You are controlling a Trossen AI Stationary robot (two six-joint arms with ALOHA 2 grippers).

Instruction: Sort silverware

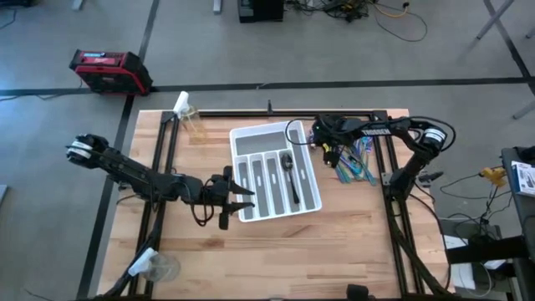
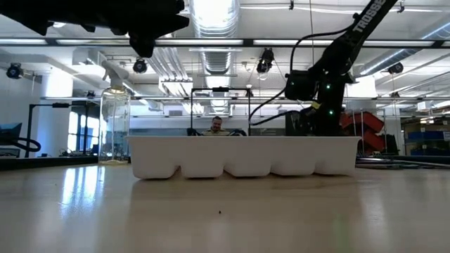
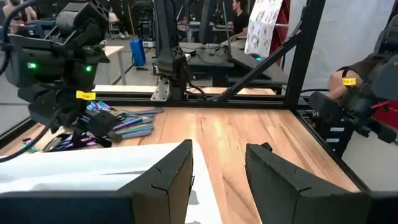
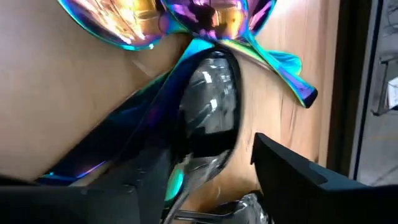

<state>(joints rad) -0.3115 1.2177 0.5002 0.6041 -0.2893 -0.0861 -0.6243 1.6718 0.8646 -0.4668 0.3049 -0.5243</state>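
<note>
Tool (image 1: 332, 153) of the right arm, its fingers spread, presses down into the loose pile of iridescent teal-purple-blue metal silverware (image 1: 358, 163) lying on the pale wooden worktop (image 1: 334, 242) just beside the white compartmented plastic cutlery tray (image 1: 251, 138). The right wrist view looks straight onto a dark, glossy spoon bowl (image 4: 208, 106), with rainbow-tinted pieces fanned around it and one dark finger (image 4: 298, 171) close alongside; nothing appears pinched yet. One dark spoon (image 1: 289, 176) already lies in a slot of the tray.

The left arm's tool (image 1: 236, 194), fingers apart and empty, waits at the tray's opposite edge.

The pieces look thin, rigid and light, with a polished finish likely to slip between the fingers. They overlap, so lifting one may drag its neighbours. A grip across the narrow handle, near its middle and clear of the others, seems the safest hold. A clear spray bottle (image 1: 191, 119) stands at the worktop's far edge.
</note>
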